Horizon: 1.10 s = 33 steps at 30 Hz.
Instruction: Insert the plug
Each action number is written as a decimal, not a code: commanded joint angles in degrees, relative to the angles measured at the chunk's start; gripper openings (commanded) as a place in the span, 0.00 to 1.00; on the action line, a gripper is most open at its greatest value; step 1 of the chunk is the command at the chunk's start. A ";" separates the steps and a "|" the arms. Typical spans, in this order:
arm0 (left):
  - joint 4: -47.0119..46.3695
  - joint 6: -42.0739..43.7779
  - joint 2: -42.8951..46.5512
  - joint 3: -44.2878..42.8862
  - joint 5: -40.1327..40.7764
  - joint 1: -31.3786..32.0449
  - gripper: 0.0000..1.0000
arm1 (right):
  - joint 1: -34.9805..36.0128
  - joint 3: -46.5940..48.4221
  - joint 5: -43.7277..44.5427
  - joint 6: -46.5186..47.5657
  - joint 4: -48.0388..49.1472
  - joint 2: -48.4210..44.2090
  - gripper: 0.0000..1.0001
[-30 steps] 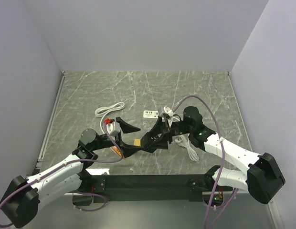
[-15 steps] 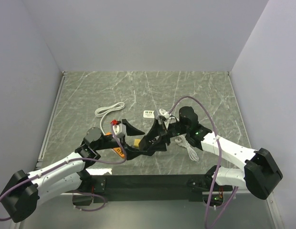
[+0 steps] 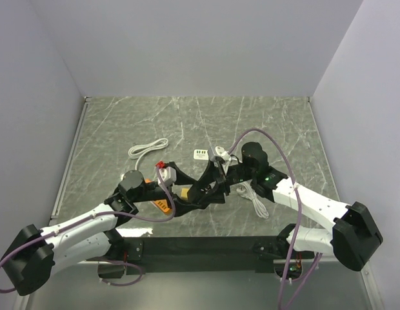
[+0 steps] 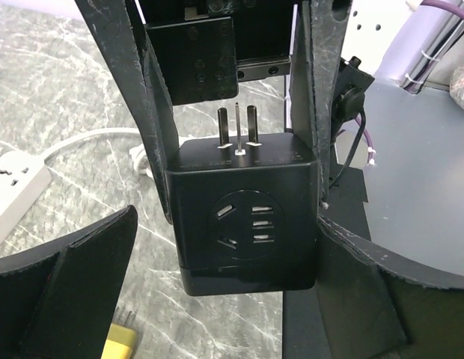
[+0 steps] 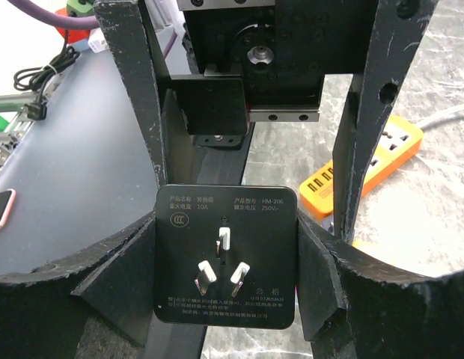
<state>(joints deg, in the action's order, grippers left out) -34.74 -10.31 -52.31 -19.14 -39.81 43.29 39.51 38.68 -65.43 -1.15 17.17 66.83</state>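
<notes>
The left pincer (image 3: 184, 190) and right pincer (image 3: 197, 189) interlock mid-table (image 3: 122, 123), beside an orange power strip (image 3: 162, 206).

One black cube-shaped plug adapter (image 5: 226, 254), with three flat metal prongs (image 5: 223, 241) on one face. Two power strips: one long orange plastic power strip (image 3: 162, 205) at lower left of centre in the top view, and one small white plastic power strip (image 3: 201, 154) just above centre. Two loose cords — one coiled white cord (image 3: 147, 148) left of centre, one looped white cord (image 3: 255, 201) right of centre. Two white-and-black robot arms — left arm (image 3: 84, 229), right arm (image 3: 310, 200).
</notes>
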 commanded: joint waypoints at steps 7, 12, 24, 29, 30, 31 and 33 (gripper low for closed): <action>-5.32 -4.02 -2.52 -3.28 1.68 0.31 0.48 | 0.40 3.07 2.22 3.25 -0.02 -0.12 0.00; -6.83 -6.30 -4.98 -3.63 1.40 0.39 0.01 | 0.40 3.34 5.66 3.70 -0.64 0.23 0.07; -6.75 -6.75 -2.35 -2.57 2.54 0.48 0.01 | -6.36 -1.41 12.87 -1.92 6.63 -4.95 0.93; -4.81 -7.18 -2.70 -3.36 6.49 0.48 0.01 | -9.62 -4.48 14.18 -4.56 9.81 -7.93 0.94; -4.29 -7.45 -2.97 -3.63 7.55 0.39 0.01 | -9.80 -5.10 14.97 -4.83 10.51 -8.72 0.95; -3.50 -7.54 -3.14 -3.80 8.34 0.39 0.01 | -10.06 -6.41 17.94 -5.00 11.39 -10.65 0.95; -2.79 -8.24 -3.58 -4.41 10.62 0.39 0.01 | -9.98 -8.43 20.94 -4.22 11.66 -13.20 0.95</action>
<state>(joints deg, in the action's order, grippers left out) -35.79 -17.12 -56.12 -20.03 -31.57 43.44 30.17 32.34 -51.18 -5.06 23.64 57.74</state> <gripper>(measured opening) 0.657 0.950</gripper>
